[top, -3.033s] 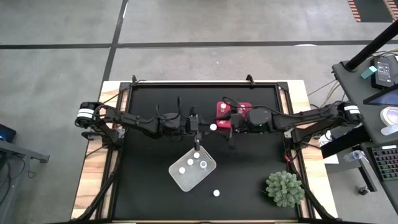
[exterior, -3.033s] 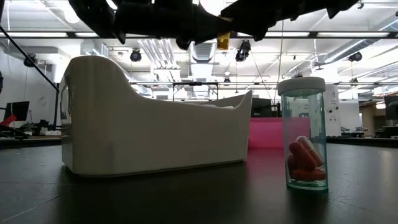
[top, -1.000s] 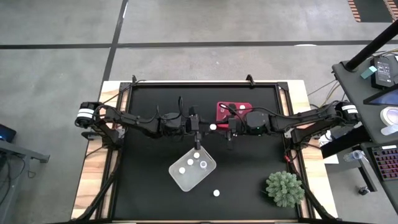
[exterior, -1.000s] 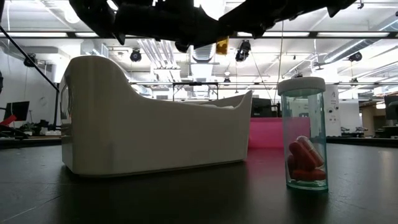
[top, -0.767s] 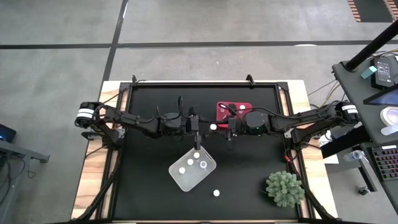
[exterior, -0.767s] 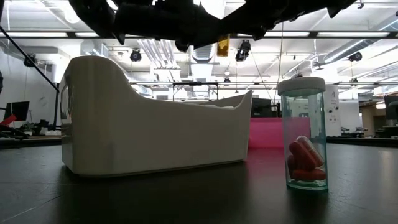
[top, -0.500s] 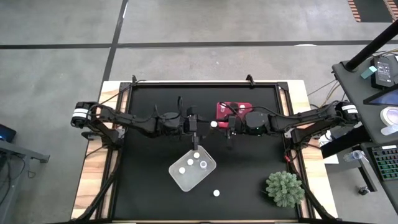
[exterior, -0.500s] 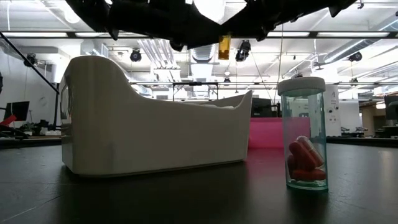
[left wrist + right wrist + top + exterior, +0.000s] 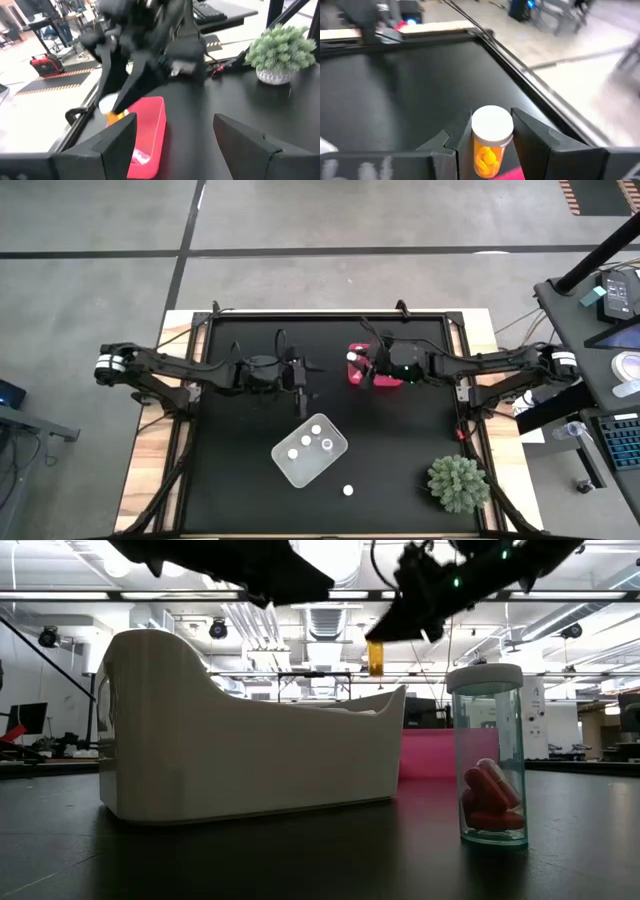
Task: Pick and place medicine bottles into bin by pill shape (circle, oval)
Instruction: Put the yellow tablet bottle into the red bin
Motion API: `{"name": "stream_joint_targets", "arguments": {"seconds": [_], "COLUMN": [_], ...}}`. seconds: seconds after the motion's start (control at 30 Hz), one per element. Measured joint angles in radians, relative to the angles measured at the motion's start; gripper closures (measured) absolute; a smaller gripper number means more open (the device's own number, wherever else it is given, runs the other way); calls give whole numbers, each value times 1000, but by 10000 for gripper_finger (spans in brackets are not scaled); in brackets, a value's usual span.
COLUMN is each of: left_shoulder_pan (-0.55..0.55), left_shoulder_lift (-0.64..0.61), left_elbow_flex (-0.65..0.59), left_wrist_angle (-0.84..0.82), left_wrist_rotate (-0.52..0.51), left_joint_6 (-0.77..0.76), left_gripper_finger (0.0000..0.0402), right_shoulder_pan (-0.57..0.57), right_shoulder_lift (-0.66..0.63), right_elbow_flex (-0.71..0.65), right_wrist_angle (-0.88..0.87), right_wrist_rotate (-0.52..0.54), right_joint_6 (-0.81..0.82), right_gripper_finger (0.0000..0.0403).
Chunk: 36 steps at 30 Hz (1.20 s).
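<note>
- An orange bottle (image 9: 489, 144) with a white cap is held upright between the fingers of the right end effector (image 9: 491, 131) — yellow pills are seen through its body.
- In the high view, the right end effector (image 9: 356, 363) is placed at the left end of the pink bin (image 9: 366, 373), near the back of the black surface (image 9: 400, 460); the bottle's white cap (image 9: 351, 357) is seen there.
- In the low view, the held bottle (image 9: 375, 657) hangs in the air, above the level of the bins.
- The left end effector (image 9: 302, 388) is set wide open with nothing between its fingers, over the surface just behind the white bin (image 9: 309, 450).
- Four white-capped bottles (image 9: 307, 440) are seen inside the white bin.
- One more bottle (image 9: 348, 490) stands alone on the surface in front of the white bin — in the low view it is seen as a clear bottle (image 9: 490, 769) with red oval pills.
- A spiky green plant (image 9: 458, 483) is set at the front right corner of the surface.
</note>
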Motion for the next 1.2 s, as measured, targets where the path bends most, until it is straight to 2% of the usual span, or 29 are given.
{"name": "stream_joint_targets", "arguments": {"seconds": [0.27,0.47,0.73,1.2], "left_shoulder_pan": [-1,0,0,0], "left_shoulder_lift": [-48,-52,-52,-51], "left_elbow_flex": [-4,-7,-8,-8], "left_wrist_angle": [-25,-24,-14,-15], "left_wrist_rotate": [0,0,0,0], "left_joint_6": [1,5,6,6], "left_gripper_finger": [155,155,155,155], "right_shoulder_pan": [-124,-169,-172,-170], "right_shoulder_lift": [0,1,3,5], "right_elbow_flex": [-144,-272,-343,-413], "right_wrist_angle": [37,177,241,239], "right_wrist_rotate": [-4,2,129,127], "right_joint_6": [120,190,235,297], "right_gripper_finger": [289,284,283,276]}}
